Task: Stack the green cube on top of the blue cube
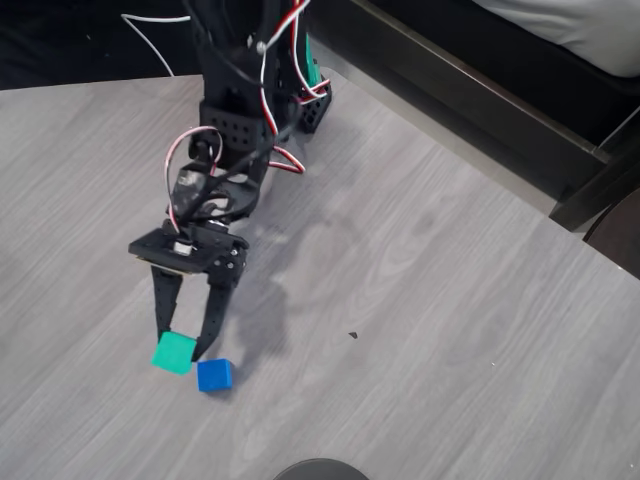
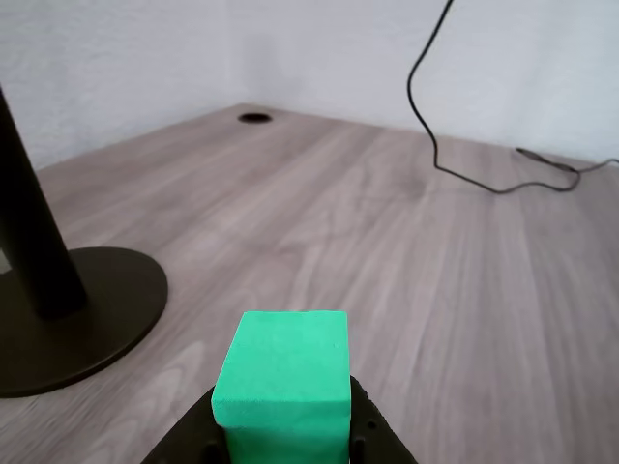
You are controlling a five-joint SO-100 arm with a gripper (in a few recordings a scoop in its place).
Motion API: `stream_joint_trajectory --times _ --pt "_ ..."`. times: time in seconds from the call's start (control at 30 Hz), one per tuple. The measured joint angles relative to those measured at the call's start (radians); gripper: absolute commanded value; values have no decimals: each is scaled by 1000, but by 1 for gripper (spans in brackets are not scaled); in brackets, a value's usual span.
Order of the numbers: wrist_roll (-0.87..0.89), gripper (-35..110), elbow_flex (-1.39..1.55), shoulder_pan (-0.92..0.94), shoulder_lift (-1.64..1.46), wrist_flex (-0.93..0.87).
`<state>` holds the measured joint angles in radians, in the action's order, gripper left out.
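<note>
In the overhead view the green cube (image 1: pixel 173 352) sits between the two black fingertips of my gripper (image 1: pixel 183 343), which is shut on it low over the table's front left. The blue cube (image 1: pixel 214 375) rests on the table just right of and slightly nearer than the green cube, close to the finger on that side. In the wrist view the green cube (image 2: pixel 282 382) stands at the bottom centre, flanked by the dark fingers (image 2: pixel 372 435). It is held clear of the table.
A black pole on a round base (image 2: pixel 73 324) stands to the left in the wrist view; the base's rim (image 1: pixel 320 470) shows at the overhead view's bottom edge. A black cable (image 2: pixel 455 169) trails over the far table. The table's edge (image 1: pixel 470 165) runs diagonally at upper right.
</note>
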<state>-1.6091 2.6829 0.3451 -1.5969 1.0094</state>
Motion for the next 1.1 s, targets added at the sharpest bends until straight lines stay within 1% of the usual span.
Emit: stream_joint_trajectory --times 0.1,0.2,0.27,0.47,1.1 --pt "0 0 0 3 112 118" --pt "-2 0 -8 -12 164 183" --pt "-2 0 -23 -37 256 273" --pt "-2 0 -69 -54 405 393" --pt "-2 0 -169 -51 583 448"
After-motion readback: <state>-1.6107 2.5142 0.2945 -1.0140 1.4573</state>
